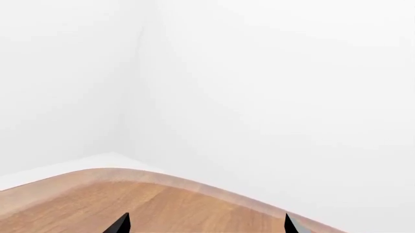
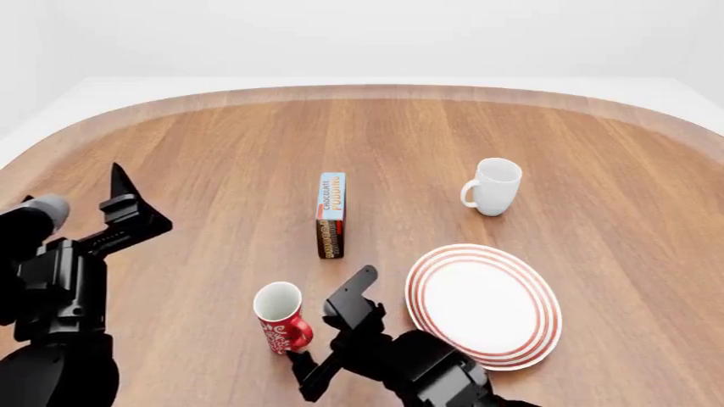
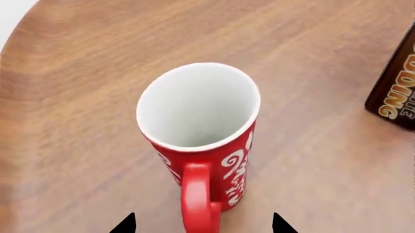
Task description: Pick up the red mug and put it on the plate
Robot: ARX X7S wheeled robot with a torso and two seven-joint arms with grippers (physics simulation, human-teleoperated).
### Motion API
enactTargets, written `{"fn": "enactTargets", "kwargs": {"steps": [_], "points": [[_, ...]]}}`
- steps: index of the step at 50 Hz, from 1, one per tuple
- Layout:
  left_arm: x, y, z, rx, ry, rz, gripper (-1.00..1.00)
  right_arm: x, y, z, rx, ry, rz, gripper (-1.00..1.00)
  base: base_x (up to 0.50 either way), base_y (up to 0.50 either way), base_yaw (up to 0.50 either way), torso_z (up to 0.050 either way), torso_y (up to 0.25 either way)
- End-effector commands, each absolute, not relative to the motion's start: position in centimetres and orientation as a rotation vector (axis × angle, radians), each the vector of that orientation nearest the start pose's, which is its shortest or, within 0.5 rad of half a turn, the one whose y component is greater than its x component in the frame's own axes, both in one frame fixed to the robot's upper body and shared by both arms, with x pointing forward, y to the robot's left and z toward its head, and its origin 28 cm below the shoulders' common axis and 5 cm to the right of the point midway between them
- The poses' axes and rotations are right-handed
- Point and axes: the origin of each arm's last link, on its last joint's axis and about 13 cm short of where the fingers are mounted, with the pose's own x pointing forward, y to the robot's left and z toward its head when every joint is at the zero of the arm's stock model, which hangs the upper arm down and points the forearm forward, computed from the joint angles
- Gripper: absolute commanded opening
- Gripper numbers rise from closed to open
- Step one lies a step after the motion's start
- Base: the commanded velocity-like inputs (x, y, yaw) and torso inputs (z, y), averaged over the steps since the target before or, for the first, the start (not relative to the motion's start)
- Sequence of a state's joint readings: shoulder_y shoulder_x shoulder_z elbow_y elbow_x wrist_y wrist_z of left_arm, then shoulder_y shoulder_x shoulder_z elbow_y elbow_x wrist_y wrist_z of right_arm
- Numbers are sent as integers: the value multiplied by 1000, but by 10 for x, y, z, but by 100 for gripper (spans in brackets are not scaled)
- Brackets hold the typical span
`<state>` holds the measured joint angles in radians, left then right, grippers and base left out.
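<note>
Glossy red mug (image 3: 198, 145) — cylindrical, on woodgrain table (image 3: 77, 97).

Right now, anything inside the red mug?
Nothing seen: the red mug stands upright, its white interior bare as far as the right wrist view shows. The very bottom is shadowed.

A bare simulated room: rounded wooden table (image 2: 226, 161), blank white walls (image 1: 272, 97), no furnishings.

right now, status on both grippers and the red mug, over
Right gripper open beside the red mug, handle facing it, no grip yet. Left gripper open, empty, off to the side. Mug upright on the table, plate bare. Pudding box behind the mug, out of the path.
</note>
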<state>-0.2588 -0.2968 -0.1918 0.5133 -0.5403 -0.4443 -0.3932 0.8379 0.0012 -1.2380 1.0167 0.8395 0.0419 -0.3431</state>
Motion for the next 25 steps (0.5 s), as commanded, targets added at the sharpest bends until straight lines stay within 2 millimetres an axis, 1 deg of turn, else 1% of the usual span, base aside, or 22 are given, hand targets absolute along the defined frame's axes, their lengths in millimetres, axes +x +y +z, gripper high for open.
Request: {"fn": "enactTargets", "kwargs": {"steps": [1,11,12,19,25], "points": [[233,272,166,-235,-326,289,100,327,-17,4,-124,517,897,100,0,0,0,0,0],[233,272,166,-233,-325,288,100,329,-17,6,-128,499,904,100,0,0,0,0,0],[233,272,166,-233,-325,287,100,329,-16,6,-125,494,907,-100,0,0,0,0,0],[233,272,166,-234,-327,286,100,327,-15,5,-134,473,929,-100,0,0,0,0,0],[233,272,167,-236,-328,286,100,329,-17,6,-131,463,915,-100,0,0,0,0,0]]}}
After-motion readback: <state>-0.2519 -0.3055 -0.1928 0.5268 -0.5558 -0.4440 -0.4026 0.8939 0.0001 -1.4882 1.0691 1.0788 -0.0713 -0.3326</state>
